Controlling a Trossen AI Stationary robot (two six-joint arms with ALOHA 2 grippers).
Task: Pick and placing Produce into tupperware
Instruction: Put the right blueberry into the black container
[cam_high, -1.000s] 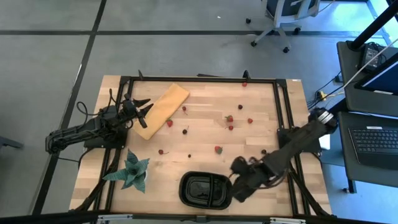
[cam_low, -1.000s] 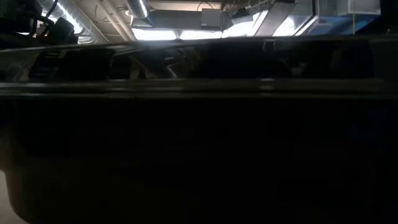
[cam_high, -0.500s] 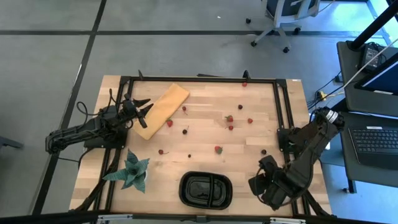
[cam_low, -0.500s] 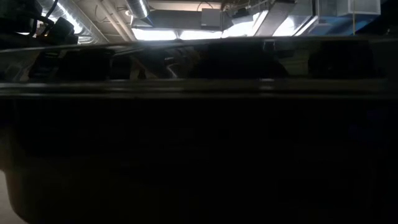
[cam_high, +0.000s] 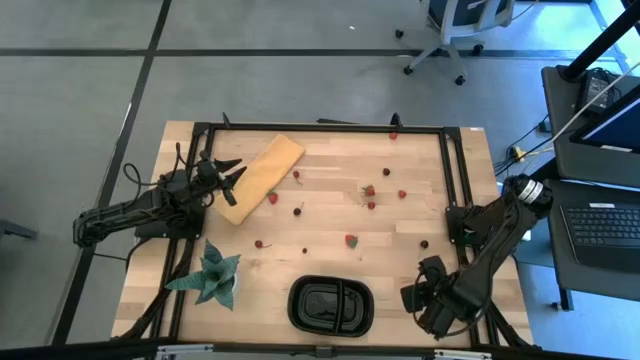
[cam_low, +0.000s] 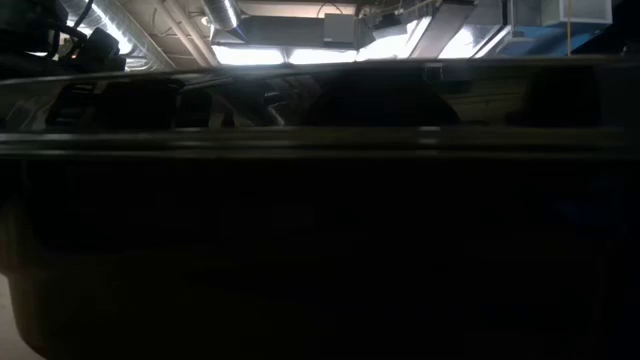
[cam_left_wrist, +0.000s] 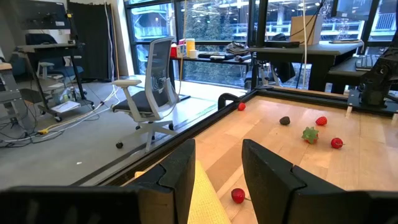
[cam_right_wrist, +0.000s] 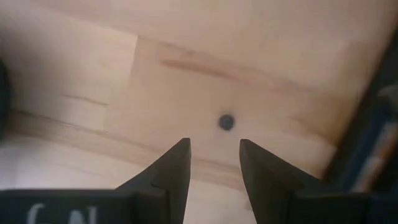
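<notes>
High view shows my right tool (cam_high: 428, 300) parted and empty beside the tupperware (cam_high: 331, 304), left tool (cam_high: 228, 172) parted by the cloth, while the produce (cam_high: 351, 240), light, soft, bruisable, wants a gentle pinch across its middle.

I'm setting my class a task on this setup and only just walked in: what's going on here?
A two-armed robot is sorting small red and dark fruits into a black tray at the table's near edge. Most fruits lie scattered across the wooden table; the tray's contents can't be made out. The right gripper hovers just right of the tray, fingers apart with nothing between them. The left gripper waits, open and empty, over a folded yellow cloth. A green spiky plant stands near the left front corner.
</notes>
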